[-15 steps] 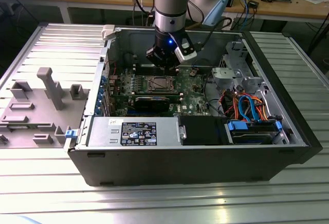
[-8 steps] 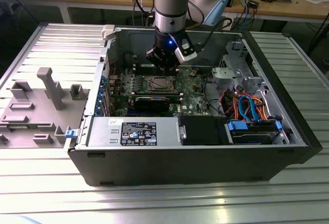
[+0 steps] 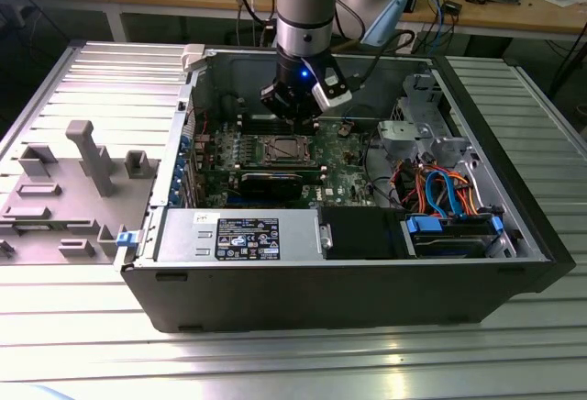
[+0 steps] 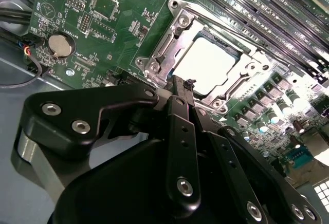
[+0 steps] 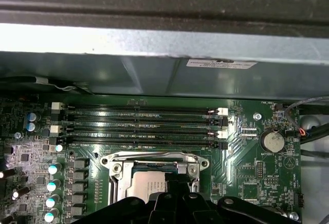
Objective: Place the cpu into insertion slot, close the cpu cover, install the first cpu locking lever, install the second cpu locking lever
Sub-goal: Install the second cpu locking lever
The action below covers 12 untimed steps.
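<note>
The open computer case lies on the ribbed metal table, and the green motherboard inside it is just under the gripper. The metal cover lies flat over the socket, directly below the fingertips. The chip sits inside its window, and the gripper's fingers are pressed together with nothing between them.
</note>
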Motion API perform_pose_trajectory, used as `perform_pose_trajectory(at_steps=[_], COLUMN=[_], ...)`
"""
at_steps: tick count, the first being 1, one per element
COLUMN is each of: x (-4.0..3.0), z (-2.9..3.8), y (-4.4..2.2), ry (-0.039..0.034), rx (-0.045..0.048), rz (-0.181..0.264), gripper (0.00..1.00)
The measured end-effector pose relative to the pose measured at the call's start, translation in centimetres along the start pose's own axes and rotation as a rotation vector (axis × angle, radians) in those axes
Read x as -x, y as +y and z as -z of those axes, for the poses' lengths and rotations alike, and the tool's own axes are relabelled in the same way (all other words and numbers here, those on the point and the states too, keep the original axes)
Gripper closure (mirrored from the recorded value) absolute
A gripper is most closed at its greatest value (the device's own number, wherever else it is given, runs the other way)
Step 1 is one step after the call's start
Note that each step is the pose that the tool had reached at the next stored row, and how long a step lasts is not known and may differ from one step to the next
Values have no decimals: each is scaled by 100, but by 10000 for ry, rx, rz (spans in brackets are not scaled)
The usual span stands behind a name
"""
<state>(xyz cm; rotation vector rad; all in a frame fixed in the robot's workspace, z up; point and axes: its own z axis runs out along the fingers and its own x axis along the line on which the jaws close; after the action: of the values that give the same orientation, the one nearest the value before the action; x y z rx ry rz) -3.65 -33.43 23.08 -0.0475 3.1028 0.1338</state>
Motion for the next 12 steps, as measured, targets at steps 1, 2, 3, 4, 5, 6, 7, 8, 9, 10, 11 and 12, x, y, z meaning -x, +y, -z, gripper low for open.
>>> perform_pose_trajectory(at_steps=[1,2,3,4,5,6,7,8,9,10,11,12], x=[0,0,0,-1,-1,-1,-2,-2,-2,-2,-2,-2], z=[1,3,3,3,4,5,5,5,6,6,6,7], y=[-2,-8,-12,-18,-27,-37,-49,-53,-53,-54,-59,-64], ry=[2,3,2,2,2,2,2,2,2,3,2,2], rx=[-1,-4,-3,-3,-3,-3,-2,-2,-2,-4,-3,-3], rz=[1,1,1,0,0,0,0,-3,-2,0,-1,0], gripper=[89,89,89,89,89,89,89,89,89,89,89,89])
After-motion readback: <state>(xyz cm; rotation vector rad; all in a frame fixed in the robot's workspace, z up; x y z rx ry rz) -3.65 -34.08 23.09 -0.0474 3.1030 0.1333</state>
